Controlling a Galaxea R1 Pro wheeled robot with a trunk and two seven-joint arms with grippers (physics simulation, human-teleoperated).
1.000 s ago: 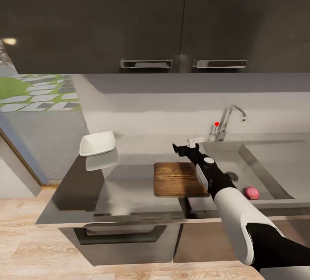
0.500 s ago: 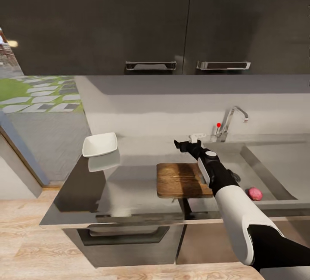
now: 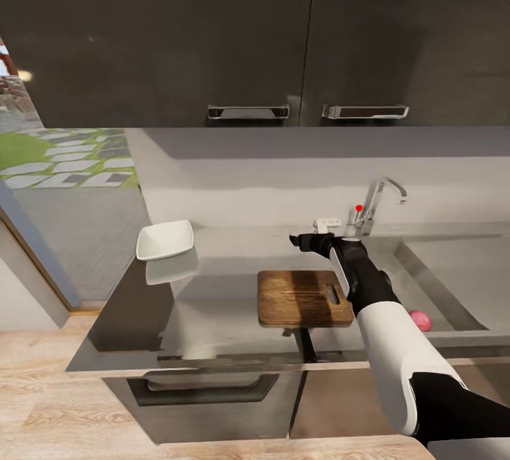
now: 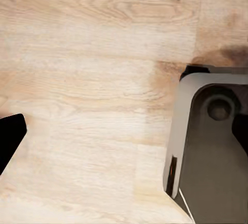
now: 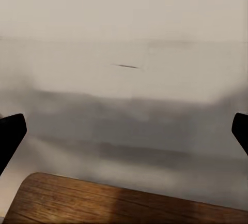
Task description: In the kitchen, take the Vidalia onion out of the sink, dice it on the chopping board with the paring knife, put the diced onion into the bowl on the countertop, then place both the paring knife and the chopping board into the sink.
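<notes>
**Right arm over the counter, onion in the basin**

Nearest: wood-plank floor [image 3: 42,403] in front of the dark cabinet fronts. Left wrist view looks down on the same floor [image 4: 88,79] with a grey part of the robot's base [image 4: 206,151] at one edge; both dark fingertips [image 4: 10,136] of the left gripper show at opposite frame edges, so its jaws stand wide open.

Mid: the countertop [image 3: 205,304], grey and glossy. The chopping board [image 3: 303,298] lies flat on it near the front edge, slot handle toward the sink [image 3: 439,269]. The Vidalia onion [image 3: 420,319], pinkish, sits in the basin near its front wall, partly behind the right forearm.

Right gripper [image 3: 306,242] hangs above the countertop just beyond the board's far edge, fingers spread wide, holding nothing; in the right wrist view its tips sit at opposite frame edges with the board [image 5: 103,200] below.

Far: the bowl [image 3: 165,239], white, at the countertop's left end, well apart from the board. Chrome faucet [image 3: 377,202] with red dot behind the sink. Dark upper cabinets [image 3: 212,35] above.
</notes>
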